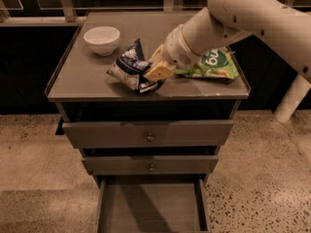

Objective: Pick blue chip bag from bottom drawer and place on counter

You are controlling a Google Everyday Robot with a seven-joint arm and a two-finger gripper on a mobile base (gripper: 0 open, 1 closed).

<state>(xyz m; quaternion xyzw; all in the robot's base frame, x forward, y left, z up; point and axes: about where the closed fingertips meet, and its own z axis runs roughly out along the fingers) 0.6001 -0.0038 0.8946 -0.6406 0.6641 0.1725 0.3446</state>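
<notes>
The blue chip bag [129, 67] is dark navy with white patches and sits over the middle front of the counter [82, 84]. My gripper [154, 73] is at the bag's right side and is shut on it. Whether the bag rests on the counter or hangs just above it I cannot tell. The bottom drawer [150, 205] is pulled open at the foot of the cabinet, and its grey inside shows nothing in it.
A white bowl [101, 39] stands at the counter's back left. A bright green snack bag [214, 64] lies on the counter's right, partly behind my arm [252, 13]. Two shallower drawers with round knobs [150, 137] are shut. A white post [291, 98] stands at right.
</notes>
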